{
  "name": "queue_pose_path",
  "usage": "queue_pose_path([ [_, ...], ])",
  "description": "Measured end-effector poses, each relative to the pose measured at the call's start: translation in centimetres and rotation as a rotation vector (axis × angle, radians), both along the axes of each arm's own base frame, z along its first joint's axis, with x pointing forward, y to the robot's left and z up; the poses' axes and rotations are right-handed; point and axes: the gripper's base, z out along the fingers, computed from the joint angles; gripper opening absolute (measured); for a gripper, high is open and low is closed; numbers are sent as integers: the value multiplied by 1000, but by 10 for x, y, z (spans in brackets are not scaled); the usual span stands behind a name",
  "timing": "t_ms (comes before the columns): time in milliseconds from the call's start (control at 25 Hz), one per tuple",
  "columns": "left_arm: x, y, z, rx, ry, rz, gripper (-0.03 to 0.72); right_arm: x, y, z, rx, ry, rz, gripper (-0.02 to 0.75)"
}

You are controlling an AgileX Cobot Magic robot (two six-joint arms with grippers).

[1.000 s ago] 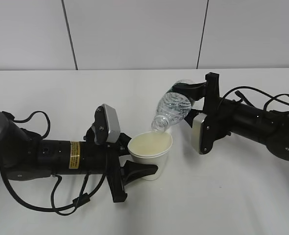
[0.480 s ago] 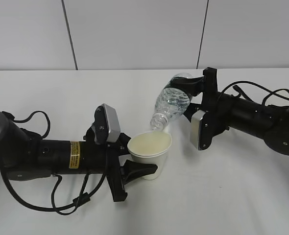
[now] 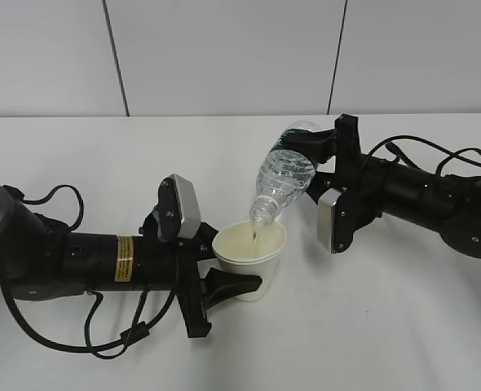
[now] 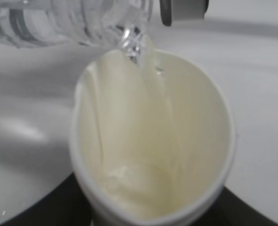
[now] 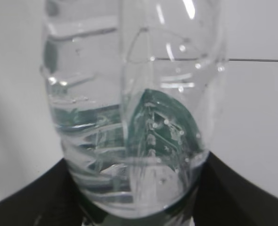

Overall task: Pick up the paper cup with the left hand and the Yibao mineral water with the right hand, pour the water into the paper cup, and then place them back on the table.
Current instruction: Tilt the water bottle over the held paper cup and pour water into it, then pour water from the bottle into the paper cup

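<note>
- The paper cup is held upright by the left pincer, a finger on each side of its lower wall, close over the white desk.
- The cup's rim is seen squeezed into an oval in the left wrist view.
- The Yibao mineral water is gripped near its base by the right pincer and is tilted, with the open neck pointing down to the left.
- The neck is located just above the far edge of the cup's rim, and a thin stream of water is seen falling into the cup.
- A little water is seen at the cup's bottom.
- The green label is visible through the clear bottle.
</note>
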Motion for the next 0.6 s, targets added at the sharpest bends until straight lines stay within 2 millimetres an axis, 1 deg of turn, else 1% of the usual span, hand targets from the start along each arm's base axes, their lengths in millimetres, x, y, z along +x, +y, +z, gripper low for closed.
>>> queue_pose_path([
  [600, -1, 0, 0, 1, -3, -18, 380, 0, 0, 0, -32, -30, 4, 426],
])
